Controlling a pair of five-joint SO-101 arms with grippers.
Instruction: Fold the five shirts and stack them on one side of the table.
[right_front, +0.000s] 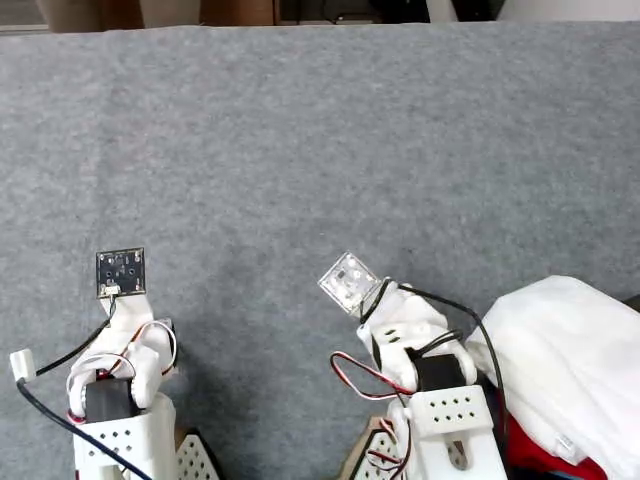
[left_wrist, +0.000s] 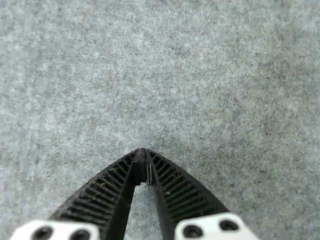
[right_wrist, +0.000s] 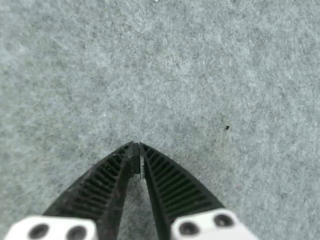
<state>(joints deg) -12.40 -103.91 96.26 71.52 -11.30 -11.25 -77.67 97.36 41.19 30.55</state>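
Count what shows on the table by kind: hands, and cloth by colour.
Hands: 2, left hand and right hand, both shut.
White cloth: 1, heaped at the table edge.
Red cloth: 1, under the white.
Total: 4; the heap may hide more.

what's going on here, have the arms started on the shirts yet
Nothing is being handled right now. The left end effector and right end effector are both shut and empty, each pointing at bare grey table. The heap of shirts lies unfolded at the table's near edge beside one arm, with a white shirt on top and a red shirt showing underneath.
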